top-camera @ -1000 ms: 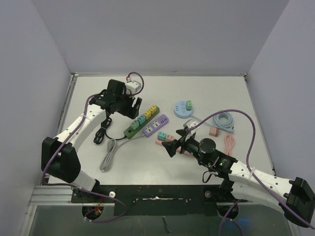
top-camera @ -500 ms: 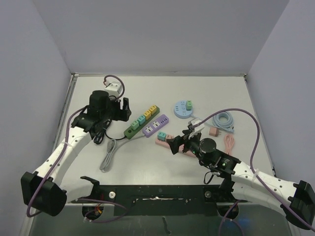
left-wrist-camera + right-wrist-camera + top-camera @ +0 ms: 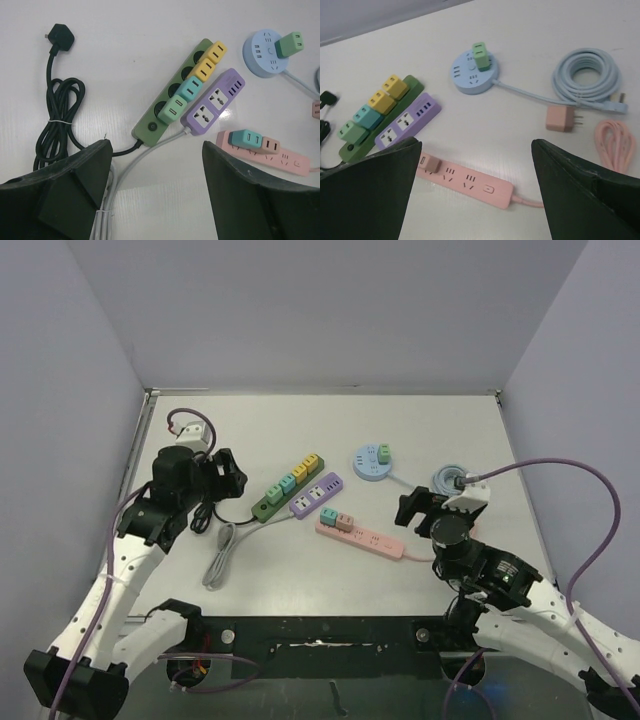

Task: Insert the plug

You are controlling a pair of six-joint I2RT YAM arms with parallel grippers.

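The pink power strip (image 3: 362,536) lies mid-table with a teal plug (image 3: 245,139) and a pink plug (image 3: 270,145) seated at its left end. The pink plug also shows in the right wrist view (image 3: 431,164). A loose pink adapter (image 3: 561,119) lies on its side to the right, next to the blue cable. My right gripper (image 3: 412,510) is open and empty, above and right of the pink strip (image 3: 470,181). My left gripper (image 3: 226,480) is open and empty, left of the green strip (image 3: 286,486).
The green strip (image 3: 176,95) carries two yellow plugs, a teal plug and a light green plug. A purple strip (image 3: 212,101) lies beside it, and a round blue strip (image 3: 472,75) holds a green plug. A black cable coil (image 3: 60,120), a grey cable (image 3: 220,555), a blue coil (image 3: 587,77) and a pink coil (image 3: 615,142) lie around.
My right gripper has drawn back to the right, off the pink strip's left end. My left gripper has swung left and nearer, away from the green strip.
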